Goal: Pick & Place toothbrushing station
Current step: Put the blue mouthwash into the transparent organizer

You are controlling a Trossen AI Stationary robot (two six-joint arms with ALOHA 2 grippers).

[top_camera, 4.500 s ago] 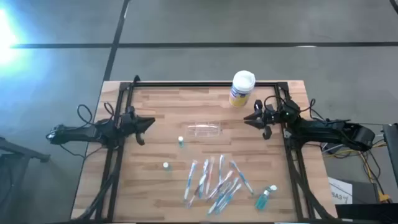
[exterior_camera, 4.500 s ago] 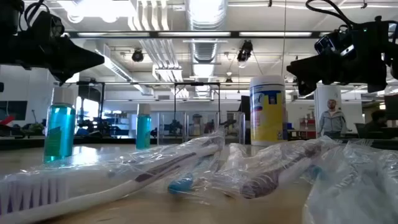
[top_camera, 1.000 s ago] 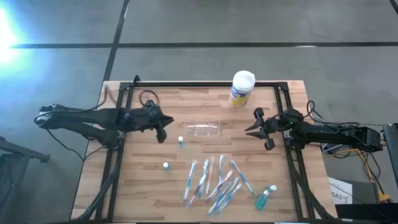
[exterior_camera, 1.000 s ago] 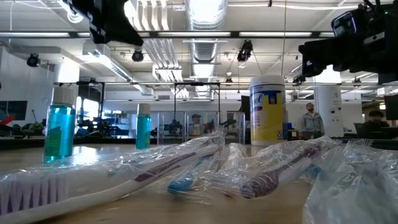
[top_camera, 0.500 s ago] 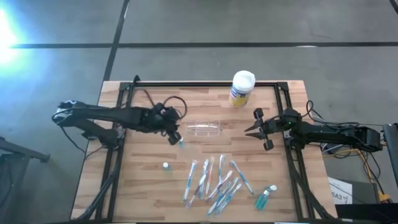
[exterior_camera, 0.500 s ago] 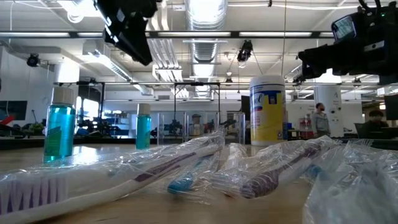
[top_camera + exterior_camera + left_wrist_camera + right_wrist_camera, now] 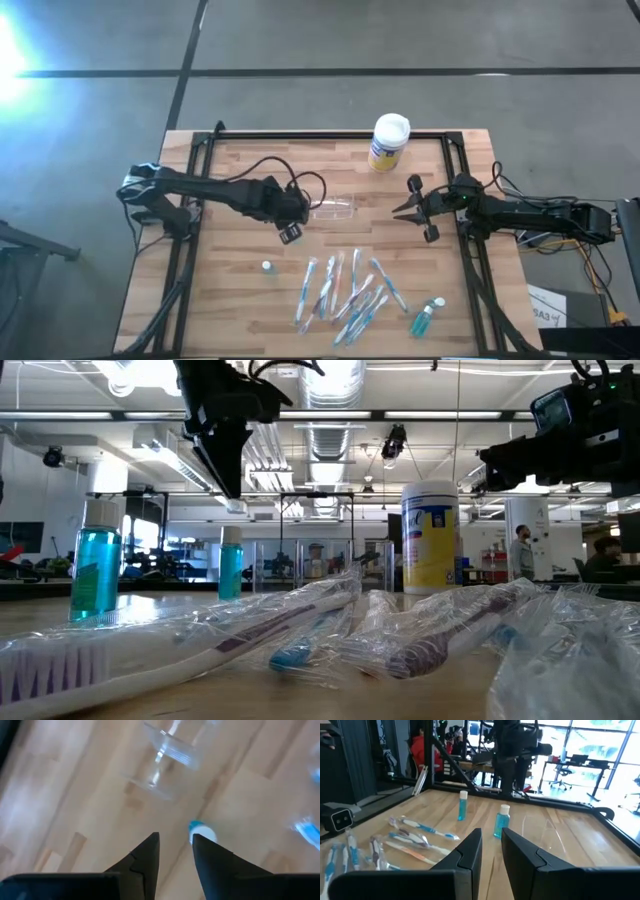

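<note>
Left gripper [image 7: 296, 226], fingers a narrow gap apart, hangs at the near end of the clear, colourless plastic cup-like holder [image 7: 329, 209] lying mid-table (right gripper [image 7: 412, 207] waits, barely parted); risk: descent nudges small white-capped bottle [image 7: 201, 831] beneath

The left claw [image 7: 291, 226] hovered mid-surface [image 7: 240, 300], just off the clear toothbrushing station [image 7: 332, 209] at its nine o'clock. The right claw [image 7: 413, 210] waited near the surface's three o'clock edge, fingers barely parted.
</note>
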